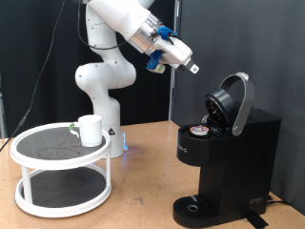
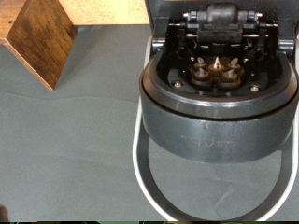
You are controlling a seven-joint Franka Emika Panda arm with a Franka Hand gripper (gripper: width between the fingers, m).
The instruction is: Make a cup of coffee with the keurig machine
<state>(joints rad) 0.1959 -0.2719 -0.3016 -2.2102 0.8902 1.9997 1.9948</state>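
The keurig machine [image 1: 232, 160] stands at the exterior view's right with its silver-trimmed lid [image 1: 234, 98] swung up. A small pod with a labelled white top [image 1: 200, 131] sits in the open holder. My gripper [image 1: 192, 66] hangs in the air above and to the left of the lid, touching nothing. The cup [image 1: 91, 129], a white mug, stands on a white round two-tier stand [image 1: 57, 151] at the left. The wrist view faces the lid's underside [image 2: 217, 126], with a needle amid brown parts [image 2: 217, 70] and the silver handle loop [image 2: 140, 182]. No fingers show there.
The white arm's base [image 1: 100, 95] stands behind the round stand on the wooden table [image 1: 143, 186]. A black curtain hangs behind. In the wrist view, a brown wooden piece stands against the grey wall covering.
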